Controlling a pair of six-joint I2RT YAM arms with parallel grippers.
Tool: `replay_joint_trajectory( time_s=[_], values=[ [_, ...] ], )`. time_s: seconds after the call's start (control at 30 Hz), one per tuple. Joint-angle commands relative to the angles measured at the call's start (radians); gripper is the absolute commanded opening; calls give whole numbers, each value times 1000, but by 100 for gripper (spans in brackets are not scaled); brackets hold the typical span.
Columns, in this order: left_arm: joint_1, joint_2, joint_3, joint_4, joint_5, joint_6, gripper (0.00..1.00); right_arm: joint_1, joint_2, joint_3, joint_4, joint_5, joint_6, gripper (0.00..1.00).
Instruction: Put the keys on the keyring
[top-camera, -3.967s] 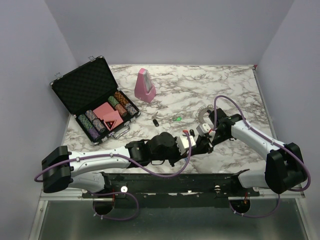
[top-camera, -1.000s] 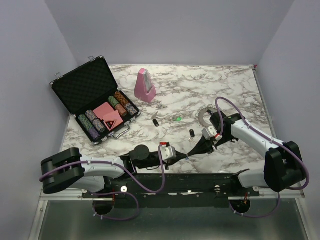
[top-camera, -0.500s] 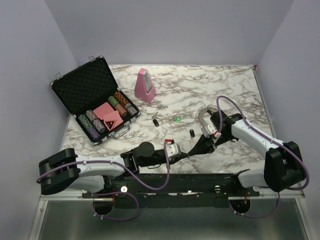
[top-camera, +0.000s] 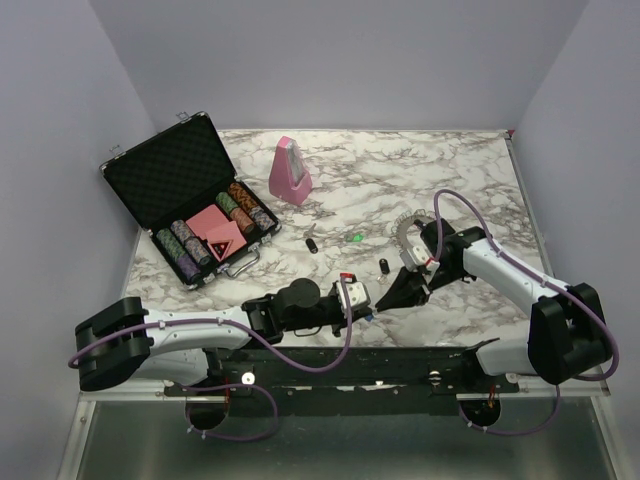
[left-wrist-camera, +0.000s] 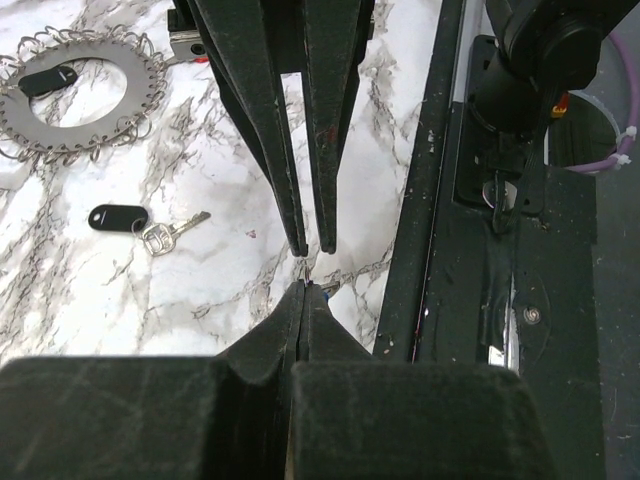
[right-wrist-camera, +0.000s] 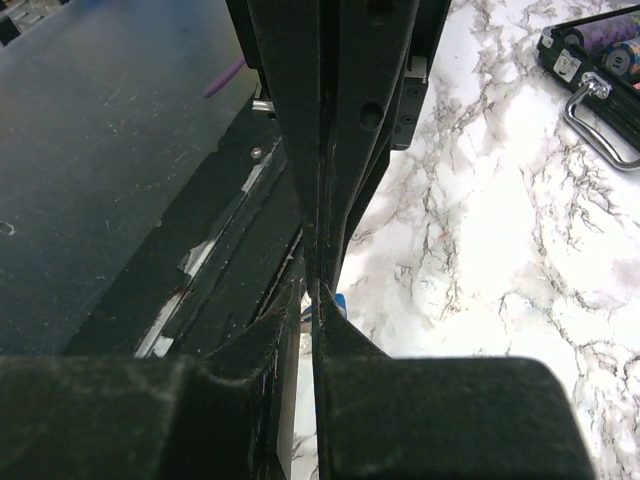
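Finds the left gripper (left-wrist-camera: 305, 300) pressed together, seemingly pinching a blue key (right-wrist-camera: 338, 300), tip to tip with the right gripper (left-wrist-camera: 310, 240), spread just a crack: reads as a handover toward the left side. Leaves threading undone, with the keyring (left-wrist-camera: 80, 100) flat on the table (top-camera: 450, 170) at 1 o'clock of the meeting point and a black key (left-wrist-camera: 120, 217) loose between. Against a second ago, puts the left gripper still in contact, hardly moved.

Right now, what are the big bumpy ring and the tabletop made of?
The keyring looks like dull grey metal: it is flat and matte, with thin wire loops round its rim. The tabletop looks like marble, white with grey veins, but it may only be a printed surface.
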Motion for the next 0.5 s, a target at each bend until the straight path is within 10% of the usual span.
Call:
replay_joint_trajectory(
  time_s=[0.0, 0.47],
  values=[
    [-3, -31, 15, -18, -35, -17, 0, 4, -14, 11, 42, 1, 43, 18],
    [-1, -32, 15, 4, -36, -29, 0, 6, -11, -8, 104, 7, 110, 23]
  ],
)
